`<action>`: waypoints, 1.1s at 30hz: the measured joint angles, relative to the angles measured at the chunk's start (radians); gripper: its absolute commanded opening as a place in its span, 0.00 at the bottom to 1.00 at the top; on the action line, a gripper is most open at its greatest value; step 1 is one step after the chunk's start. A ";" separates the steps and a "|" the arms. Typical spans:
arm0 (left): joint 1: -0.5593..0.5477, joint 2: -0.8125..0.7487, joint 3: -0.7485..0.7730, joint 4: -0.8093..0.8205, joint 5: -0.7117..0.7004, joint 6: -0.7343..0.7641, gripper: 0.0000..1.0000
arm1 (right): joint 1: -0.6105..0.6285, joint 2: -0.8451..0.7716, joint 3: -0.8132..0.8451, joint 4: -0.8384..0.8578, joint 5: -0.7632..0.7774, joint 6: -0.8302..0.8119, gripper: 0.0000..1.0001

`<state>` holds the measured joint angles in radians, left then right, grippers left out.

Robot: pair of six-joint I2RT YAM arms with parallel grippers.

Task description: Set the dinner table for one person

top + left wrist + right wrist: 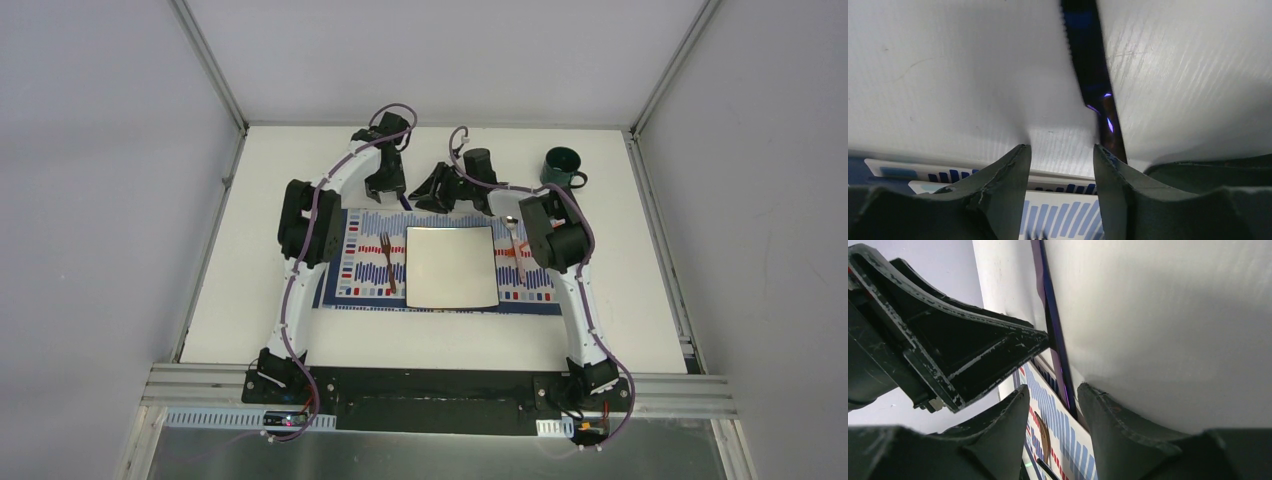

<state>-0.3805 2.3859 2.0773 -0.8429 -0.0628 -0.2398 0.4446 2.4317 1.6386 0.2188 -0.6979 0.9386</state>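
On the white dinner table point(255, 300) lies a striped placemat point(358, 285) with a square white plate point(452, 266), a fork point(387, 260) to its left and a spoon point(513, 240) to its right. Both grippers hang low over the mat's far edge. A dark serrated knife point(1090, 65) lies on the table just beyond the mat, passing behind my left gripper's right fingertip point(1108, 165). My left gripper point(1060, 147) point(385, 190) is open with only table and mat point(1063, 220) in its gap. My right gripper point(1050, 390) point(437, 195) is open, and the knife point(1054, 340) runs close along its right finger.
A dark green mug point(562, 168) stands at the back right of the table. The left gripper's finger point(973, 355) fills the upper left of the right wrist view, close to my right gripper. White walls enclose the table on three sides.
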 measured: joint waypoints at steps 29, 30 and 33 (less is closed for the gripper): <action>-0.026 0.002 0.180 -0.059 -0.032 -0.060 0.47 | -0.011 0.001 -0.012 0.029 -0.017 0.011 0.50; -0.027 0.006 0.189 -0.062 -0.032 -0.060 0.46 | -0.011 0.001 -0.012 0.029 -0.017 0.011 0.50; -0.027 0.042 0.235 -0.069 -0.029 -0.062 0.46 | -0.011 0.001 -0.012 0.030 -0.018 0.012 0.50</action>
<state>-0.4072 2.4279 2.3123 -0.9115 -0.0921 -0.3019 0.4332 2.4325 1.6268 0.2485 -0.7155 0.9504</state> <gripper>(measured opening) 0.465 0.494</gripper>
